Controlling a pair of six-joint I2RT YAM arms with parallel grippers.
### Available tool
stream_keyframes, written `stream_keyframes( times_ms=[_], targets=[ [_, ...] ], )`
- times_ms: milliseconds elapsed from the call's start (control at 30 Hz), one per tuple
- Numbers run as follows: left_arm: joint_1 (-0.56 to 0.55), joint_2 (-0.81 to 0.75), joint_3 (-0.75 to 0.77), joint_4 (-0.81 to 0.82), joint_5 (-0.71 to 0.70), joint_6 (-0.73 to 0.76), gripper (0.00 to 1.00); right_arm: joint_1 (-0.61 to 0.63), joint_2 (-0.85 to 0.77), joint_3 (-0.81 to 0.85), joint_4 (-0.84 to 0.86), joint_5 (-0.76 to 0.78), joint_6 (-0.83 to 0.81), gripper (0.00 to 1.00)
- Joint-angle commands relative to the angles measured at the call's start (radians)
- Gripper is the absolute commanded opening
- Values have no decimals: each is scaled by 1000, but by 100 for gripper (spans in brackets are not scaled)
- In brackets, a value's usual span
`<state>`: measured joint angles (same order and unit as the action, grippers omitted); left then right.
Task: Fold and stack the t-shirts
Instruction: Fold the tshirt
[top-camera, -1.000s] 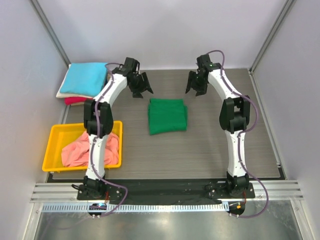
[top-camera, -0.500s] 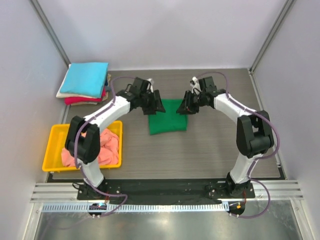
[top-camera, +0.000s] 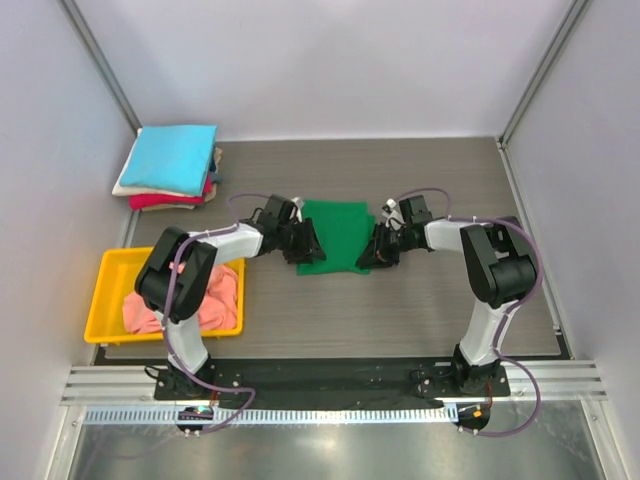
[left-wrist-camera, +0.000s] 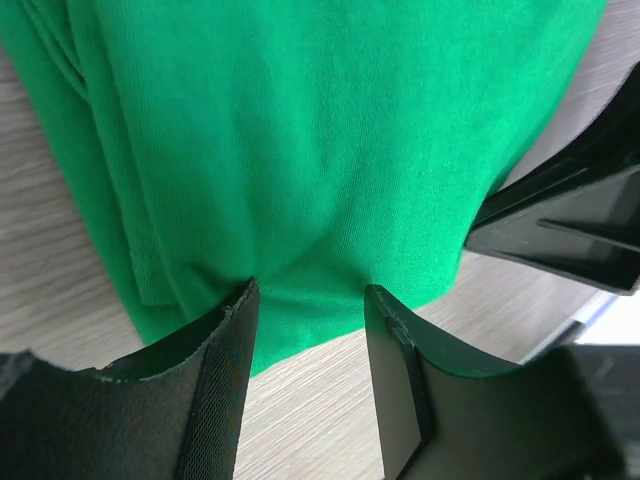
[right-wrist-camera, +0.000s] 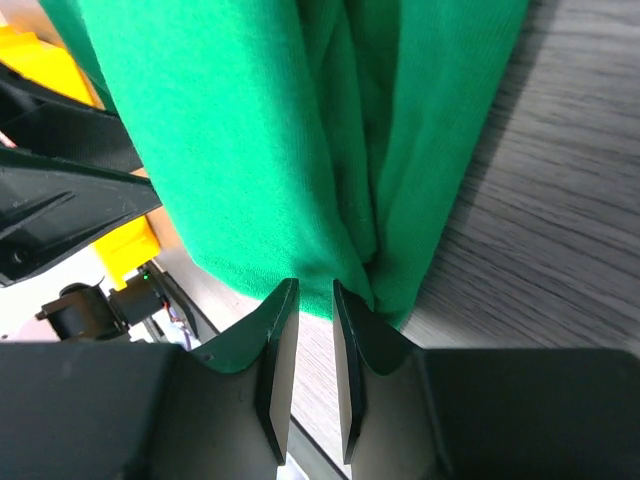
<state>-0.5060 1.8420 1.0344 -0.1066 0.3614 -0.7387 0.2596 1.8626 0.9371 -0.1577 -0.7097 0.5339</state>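
The folded green t-shirt (top-camera: 335, 230) is laid mid-counter (top-camera: 440, 310). It's roughly square, so no long axis can really be called, and its near edge runs left-right. That edge is flanked at both corners. The left fingers (top-camera: 308, 250) are spread astride it. The right fingers (top-camera: 372, 252) are nearly together; pinch or not can't be told. The stack, topped by the sky-blue t-shirt (top-camera: 172, 158), is parked far-left, so the left arm is judged nearer.

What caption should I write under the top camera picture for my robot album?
Left claw and right claw at the near corners of the folded green t-shirt.
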Motion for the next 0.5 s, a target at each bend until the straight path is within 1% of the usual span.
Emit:
stream_keyframes(
  times_ms=[0,67,167,200,333,467],
  targets=[
    [-3,-42,-33,-137,-162,81,50,3,-8,-24,-103,202,-55,27],
    [-9,-75,-2,-221,-247,122,50,7,-57,11,-141,254,-67,27],
    [-29,-141,68,-315,-318,150,51,38,-127,98,-276,306,-83,28],
    [-40,-151,100,-330,-349,154,51,58,-143,121,-296,325,-83,29],
    [-83,-214,159,-383,-354,162,53,138,-197,238,-347,328,-60,31],
    [-86,-265,162,-416,-355,157,53,211,-166,305,-333,291,-28,32]
  ],
)
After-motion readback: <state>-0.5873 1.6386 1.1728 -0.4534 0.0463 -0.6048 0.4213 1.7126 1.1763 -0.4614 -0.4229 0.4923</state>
